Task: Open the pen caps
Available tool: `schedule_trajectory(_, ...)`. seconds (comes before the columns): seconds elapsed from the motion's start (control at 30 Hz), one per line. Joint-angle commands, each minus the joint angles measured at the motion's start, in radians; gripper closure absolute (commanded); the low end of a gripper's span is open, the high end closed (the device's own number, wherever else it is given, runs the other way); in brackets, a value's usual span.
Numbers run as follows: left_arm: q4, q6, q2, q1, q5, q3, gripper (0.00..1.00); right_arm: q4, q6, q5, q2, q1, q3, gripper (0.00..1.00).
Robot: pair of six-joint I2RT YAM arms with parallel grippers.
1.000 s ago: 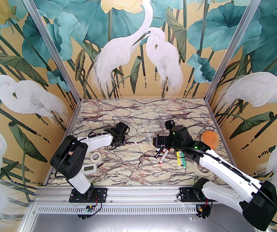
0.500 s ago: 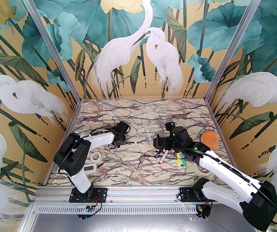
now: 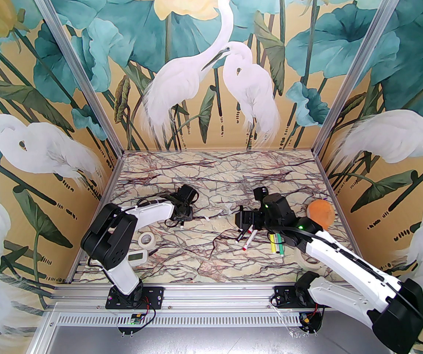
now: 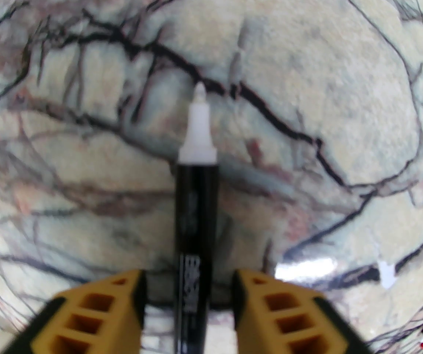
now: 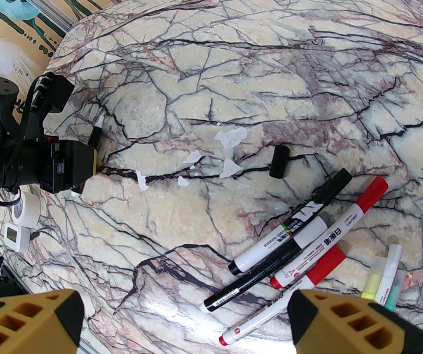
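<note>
on the marbled table point(image 3: 211, 175) the left end effector point(image 4: 189, 277) stands spread on either side of an uncapped black marker point(image 4: 196, 205), clear of it; this looks like the set-down with one cap already off. the right end effector point(image 5: 185, 301) hangs wide apart above the heap of markers point(image 5: 296, 242), holding nothing. a loose black cap point(image 5: 279, 161) lies just beside that heap. the other pen caps point(image 5: 375, 194) sit on their barrels. the next move likely calls for pinching one barrel and pulling its cap.
</note>
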Motion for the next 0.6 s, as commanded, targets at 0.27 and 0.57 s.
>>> schedule_trajectory(0.27,-0.096,-0.020,-0.329,-0.009,0.304,0.030,0.24,-0.106,0.032,0.044,-0.137,0.006,0.098,0.00)
schedule_trajectory(0.57,0.079,0.012,-0.370,-0.143,0.560,-0.026,0.27,-0.369,-0.008,0.074,-0.238,0.006,0.229,0.00)
